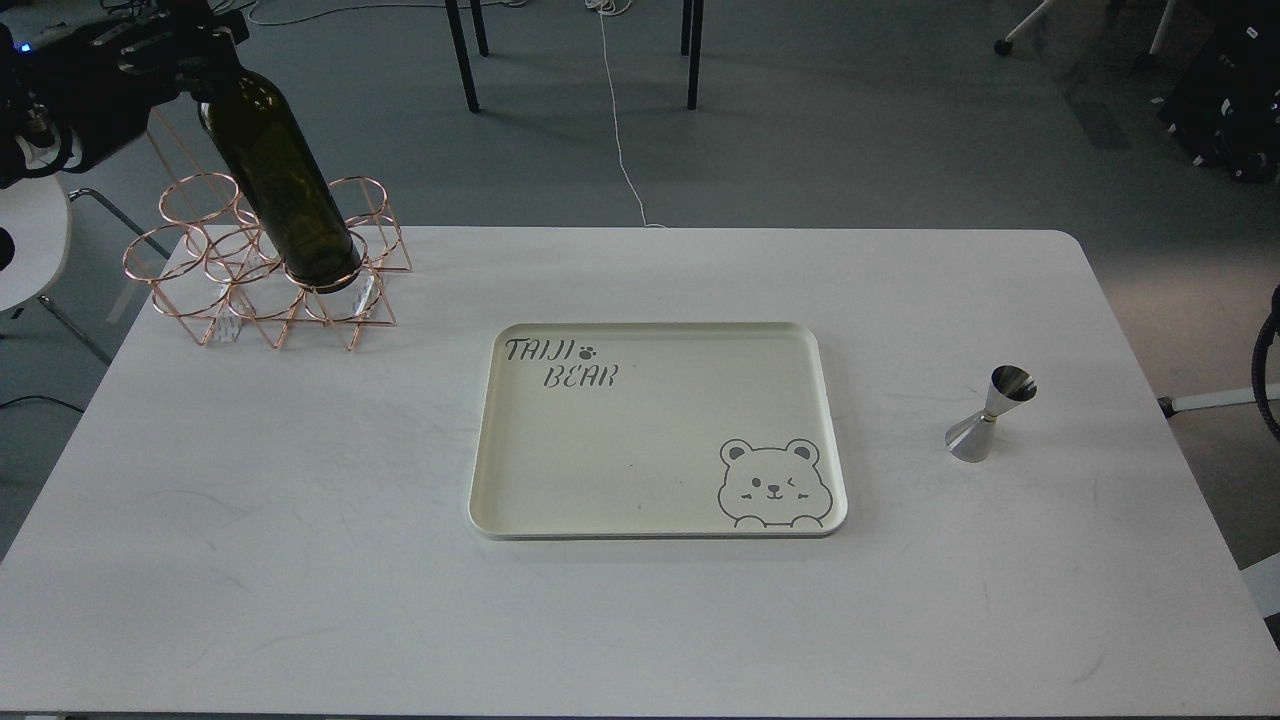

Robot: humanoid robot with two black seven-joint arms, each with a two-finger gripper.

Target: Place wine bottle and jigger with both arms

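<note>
1. The tray (655,505), cream-coloured with "TAIJI BEAR" lettering at its far-left corner and a bear face at its near-right corner, is seen lying flat near the middle of the white tabletop (300,560).
2. The wine bottle (280,175), dark olive-green, is found well to the far left of the tray, tilted with its neck leaning up and to the left.
3. Its base is held at the top of one ring of a copper wire rack (270,265), which stands at the far-left part of the tabletop, apart from the tray.
4. The bottle's upper part is covered by the left hand (205,65), which is seen at the top-left corner of the view, far-left of the tray.
5. The left hand appears to be closed about the bottle's neck, though its fingers are dark and cannot be told apart clearly.
6. The jigger (990,413), shiny steel and hourglass-shaped, is seen standing on the tabletop well to the right of the tray, slightly tilted, with nothing touching it.
7. The right hand is not shown; only a dark curved piece (1268,375) is visible at the right edge, beyond the jigger from the tray.
</note>
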